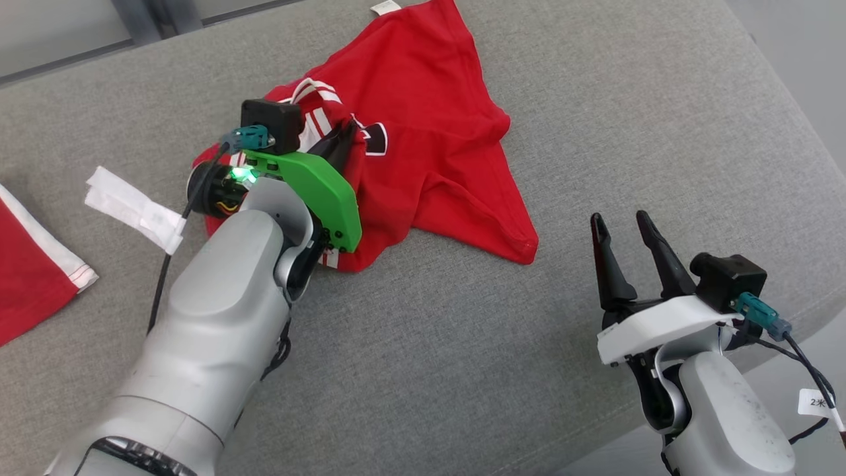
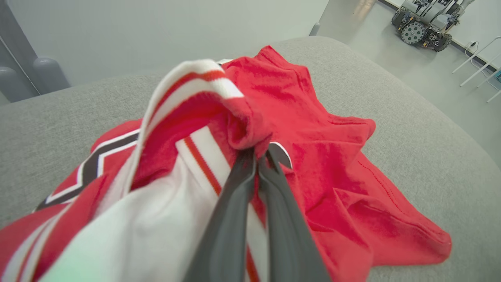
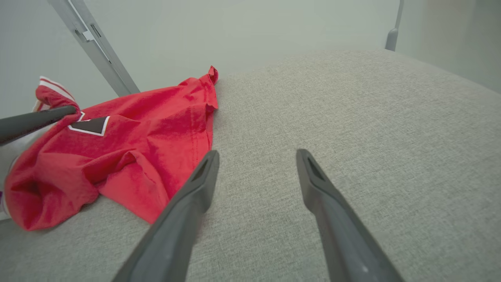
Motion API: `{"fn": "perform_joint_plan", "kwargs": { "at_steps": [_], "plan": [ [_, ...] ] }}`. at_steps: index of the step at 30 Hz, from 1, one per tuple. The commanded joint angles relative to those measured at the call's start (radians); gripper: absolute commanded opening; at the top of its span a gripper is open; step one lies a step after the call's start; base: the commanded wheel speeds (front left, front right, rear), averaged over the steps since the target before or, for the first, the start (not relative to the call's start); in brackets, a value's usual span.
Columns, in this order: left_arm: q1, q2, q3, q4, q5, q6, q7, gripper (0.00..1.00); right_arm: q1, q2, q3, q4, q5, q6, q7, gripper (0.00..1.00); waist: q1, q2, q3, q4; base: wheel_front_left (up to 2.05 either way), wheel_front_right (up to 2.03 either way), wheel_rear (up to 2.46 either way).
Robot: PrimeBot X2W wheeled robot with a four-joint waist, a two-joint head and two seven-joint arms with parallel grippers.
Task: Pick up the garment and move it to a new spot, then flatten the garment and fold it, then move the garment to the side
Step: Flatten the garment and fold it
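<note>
While the grey cushion (image 1: 462,370) carries everything, the red garment (image 1: 429,132) lies crumpled at 12 o'clock in the head view. Left end effector (image 2: 260,156) is clamped on a fold beside the striped trim, likely to lift it to a new spot. Right end effector (image 1: 621,218), at 4 o'clock, stands spread and empty, apart from the cloth, probably in reserve for flattening.

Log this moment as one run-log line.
stage: pick-up | left gripper: shut on red garment by its striped trim | right gripper: open, empty, over grey cushion | red garment: crumpled, not yet folded
</note>
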Motion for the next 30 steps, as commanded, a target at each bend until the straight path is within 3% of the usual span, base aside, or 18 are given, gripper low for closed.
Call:
{"fn": "perform_joint_plan", "kwargs": {
  "at_steps": [1, 11, 18, 22, 30],
  "plan": [
    [-0.019, -0.008, -0.013, 0.032, 0.002, -0.006, -0.02, 1.0, -0.014, 0.002, 0.005, 0.005, -0.007, 0.0, -0.003, 1.0, 0.0, 0.0, 0.0, 0.013, 0.0, 0.0, 0.0],
    [-0.011, -0.037, -0.116, 0.044, -0.021, -0.018, -0.144, 1.0, 0.016, -0.041, 0.003, 0.026, -0.019, 0.0, -0.003, 1.0, 0.0, 0.0, -0.09, 0.131, 0.0, 0.0, 0.0],
    [0.082, 0.024, -0.075, 0.009, -0.071, -0.014, -0.19, 1.0, 0.053, -0.051, 0.014, 0.04, -0.013, 0.0, -0.003, 1.0, 0.0, 0.0, -0.158, 0.169, 0.0, 0.0, 0.0],
    [0.136, 0.071, -0.037, -0.013, -0.117, -0.003, -0.172, 1.0, 0.069, -0.051, 0.022, 0.039, -0.009, 0.0, -0.003, 1.0, 0.0, 0.0, -0.165, 0.168, 0.0, 0.0, 0.0],
    [0.2, 0.12, -0.019, -0.068, -0.243, -0.018, -0.02, 1.0, 0.057, -0.058, 0.027, 0.03, 0.001, 0.0, -0.003, 1.0, 0.0, 0.0, -0.132, 0.144, 0.0, 0.0, 0.0]
  ]
}}
